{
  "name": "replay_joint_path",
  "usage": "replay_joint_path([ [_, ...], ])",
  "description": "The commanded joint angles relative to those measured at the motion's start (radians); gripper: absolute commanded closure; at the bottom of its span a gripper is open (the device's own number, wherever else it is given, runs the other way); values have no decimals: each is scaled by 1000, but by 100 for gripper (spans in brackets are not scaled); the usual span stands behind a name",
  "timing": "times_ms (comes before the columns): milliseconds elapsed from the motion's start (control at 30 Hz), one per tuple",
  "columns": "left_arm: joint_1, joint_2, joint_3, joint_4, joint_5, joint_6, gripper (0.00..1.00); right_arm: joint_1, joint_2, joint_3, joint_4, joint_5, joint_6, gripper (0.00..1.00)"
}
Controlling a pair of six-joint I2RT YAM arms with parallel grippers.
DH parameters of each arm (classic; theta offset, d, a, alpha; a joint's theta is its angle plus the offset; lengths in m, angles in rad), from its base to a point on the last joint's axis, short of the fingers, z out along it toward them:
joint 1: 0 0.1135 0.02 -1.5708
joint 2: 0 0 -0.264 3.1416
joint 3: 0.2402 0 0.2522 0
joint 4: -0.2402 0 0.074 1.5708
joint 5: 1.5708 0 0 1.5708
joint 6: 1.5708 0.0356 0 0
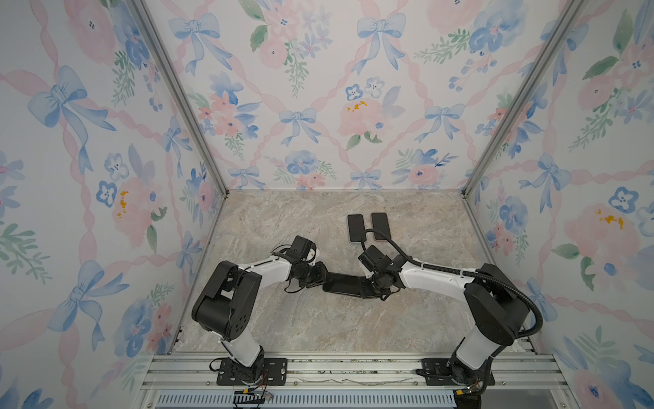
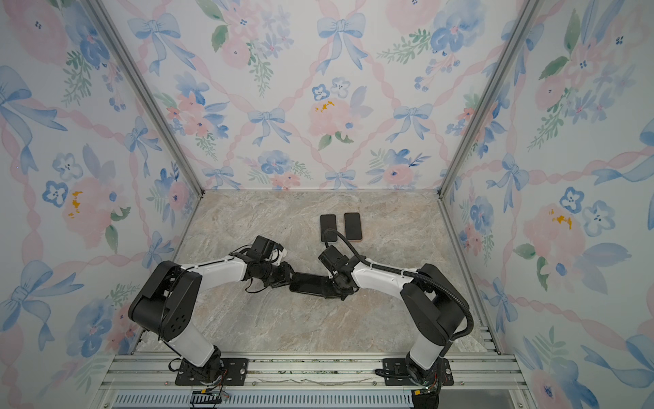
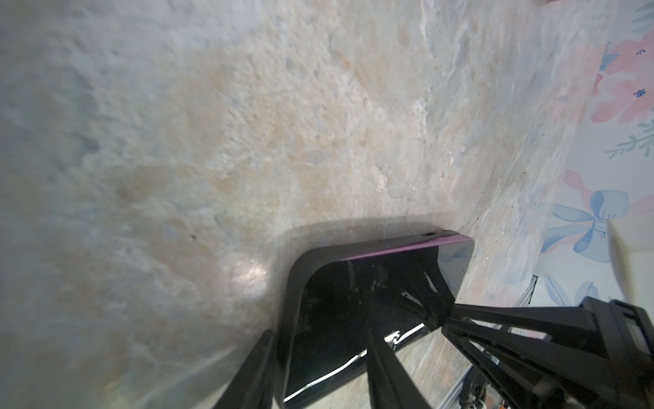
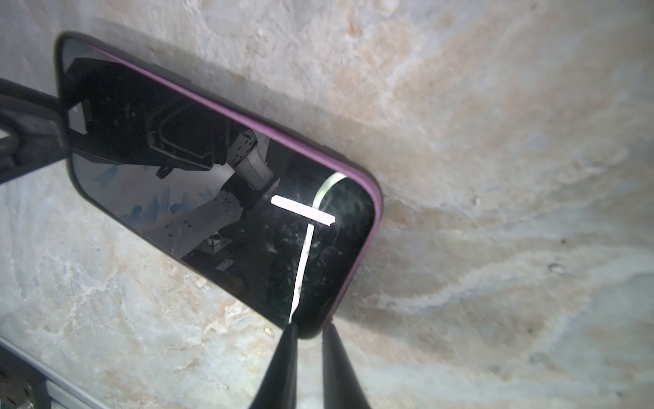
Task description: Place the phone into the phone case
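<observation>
While both arms meet near the middle of the marble table (image 1: 318, 325), the phone (image 4: 219, 184) lies screen-up between them, its purple rim partly sunk in the black phone case (image 3: 300, 269).

Left gripper (image 3: 318, 357): fingers (image 3: 385, 371) spread across one short end, one outside the case wall, one over the glass. Not obviously squeezing; looks like bracing.

Right gripper (image 4: 308, 340): fingertips (image 4: 286, 350) nearly together at the opposite end's corner. Whether they pinch the case lip or just touch it, cannot tell.

Purple edge shows along one long side and round that corner, so seating looks incomplete there.

Risks, as judgement:
- Right tips slip off the thin rounded corner; glossy glass gives no purchase.
- Uneven push from one end skates the whole assembly across the smooth table, since the left hold is loose.
- Pressing a corner while the long side stays proud pops the seated side out again.

Two more dark phones (image 1: 368, 226) lie side by side toward the table's far edge, well apart.
</observation>
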Motion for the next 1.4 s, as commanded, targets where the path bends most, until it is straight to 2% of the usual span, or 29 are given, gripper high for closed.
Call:
replay_joint_path([
  [0, 4, 19, -15, -8, 10, 9, 57, 7, 73, 0, -4, 34, -10, 86],
  [267, 5, 18, -15, -6, 11, 7, 58, 19, 92, 18, -19, 53, 0, 88],
  [367, 12, -4, -21, -6, 4, 1, 58, 23, 51, 34, -61, 79, -10, 87],
  [433, 24, -40, -34, -7, -5, -5, 56, 15, 6, 40, -98, 100, -36, 82],
  [533, 42, -95, -54, -17, -17, -13, 52, -11, -59, 47, -139, 124, -108, 69],
  [700, 24, -159, -111, -23, -13, -45, 47, -46, -126, 86, -123, 108, -250, 50],
  [900, -86, -197, -144, -17, -59, -129, 41, -98, 6, 210, -88, 45, -374, 41],
  [1033, -145, -184, -165, 61, -39, -188, 38, -110, 97, 293, -91, -2, -414, 35],
  [1167, -148, -140, -166, 96, -32, -194, 38, -124, 158, 305, -69, -73, -418, 35],
  [1367, -131, -84, -139, 114, -27, -182, 43, -125, 204, 284, -56, -137, -416, 39],
])
